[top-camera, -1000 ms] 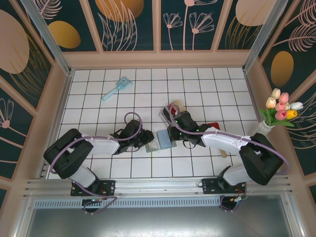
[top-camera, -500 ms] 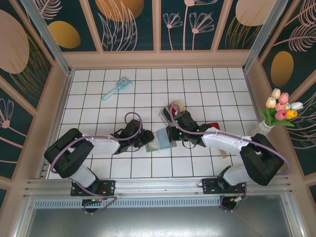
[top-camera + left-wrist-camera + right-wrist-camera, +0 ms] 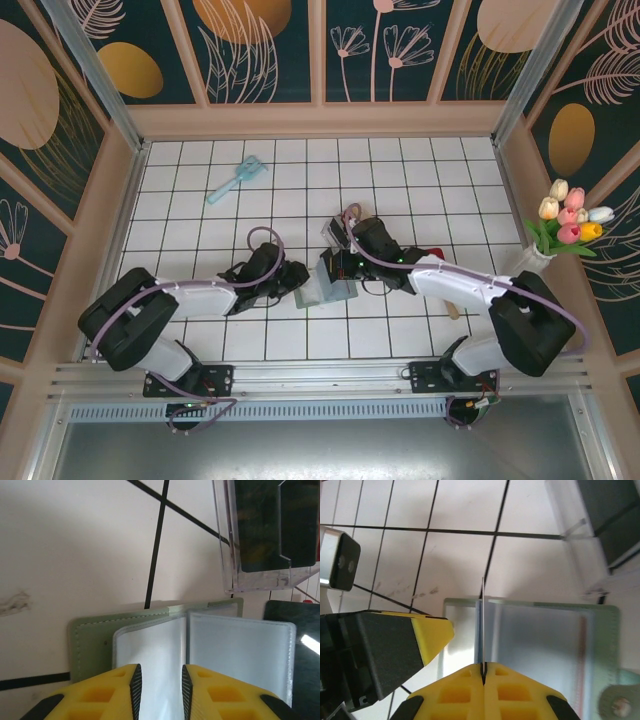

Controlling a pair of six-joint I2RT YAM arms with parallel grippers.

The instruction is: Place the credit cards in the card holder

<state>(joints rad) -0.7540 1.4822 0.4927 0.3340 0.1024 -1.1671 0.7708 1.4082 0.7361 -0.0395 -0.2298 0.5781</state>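
Note:
The sage-green card holder (image 3: 312, 296) lies open on the tiles, its clear sleeves (image 3: 240, 645) facing up. My right gripper (image 3: 483, 672) is shut on a credit card (image 3: 483, 625), seen edge-on as a thin upright line. The card stands over the holder's (image 3: 545, 635) left part, by the sleeve's edge. My left gripper (image 3: 158, 690) hangs low over the holder's (image 3: 90, 640) left sleeve, its jaws a narrow gap apart with nothing between them. One of its yellow fingers (image 3: 420, 635) lies just left of the card. In the top view the two grippers, left (image 3: 296, 277) and right (image 3: 341, 268), meet over the holder.
A clear plastic box (image 3: 265, 535) with dark contents stands just beyond the holder, and is also in the top view (image 3: 335, 228). In my left wrist view, the dark card in my right gripper shows at the holder's right edge. A light-blue brush (image 3: 237, 180) lies far left; a red object (image 3: 432, 255) and tulips (image 3: 570, 222) are right.
My left gripper has hardly moved at the holder. The right gripper has shifted a little with the card over the holder.

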